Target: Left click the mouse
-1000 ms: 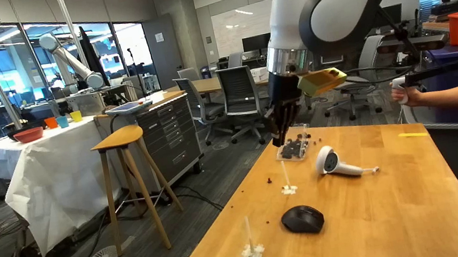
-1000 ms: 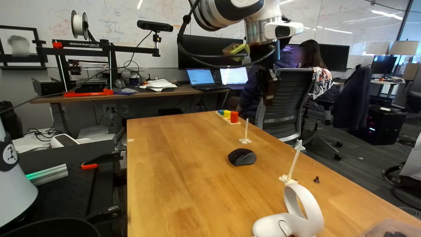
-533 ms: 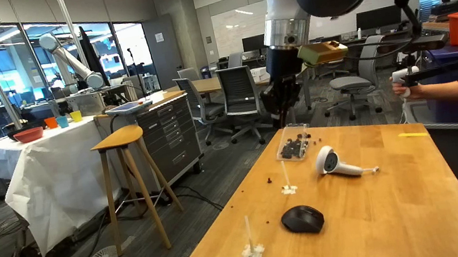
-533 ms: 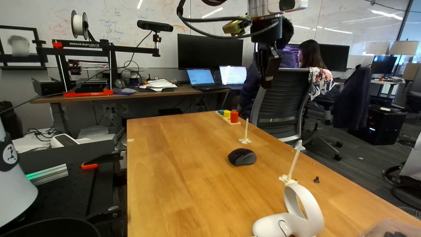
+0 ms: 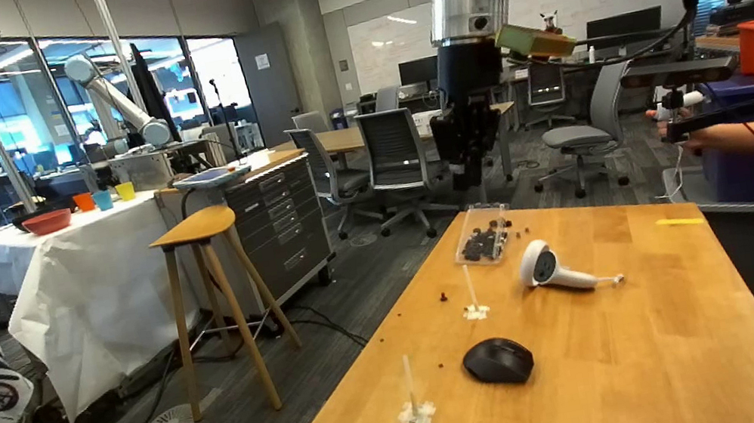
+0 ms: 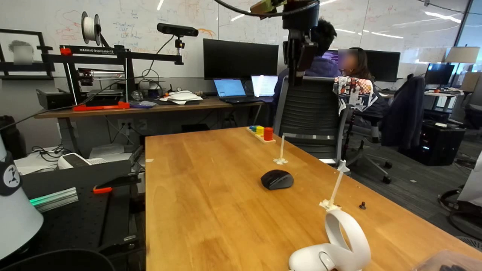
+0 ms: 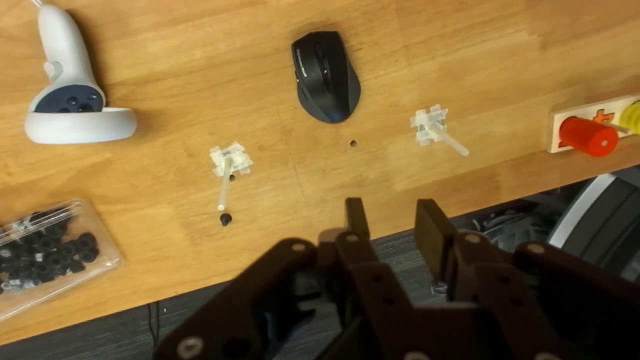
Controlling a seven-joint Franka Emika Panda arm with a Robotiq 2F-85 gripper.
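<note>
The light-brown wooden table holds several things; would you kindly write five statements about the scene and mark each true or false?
1. The black, low-domed plastic mouse rests on the light-brown wooden table. True.
2. The black two-fingered gripper has its jaws apart. True.
3. The gripper is pressing the mouse. False: it hangs in the air, apart from the mouse.
4. The white plastic controller with a ring lies outside the clear plastic box. True.
5. The box holds bright yellow pieces. False: it holds small, mostly black pieces.

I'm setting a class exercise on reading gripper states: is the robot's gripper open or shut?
Open. In the wrist view, the gripper has its fingers apart, with table and floor showing through the gap.
</note>
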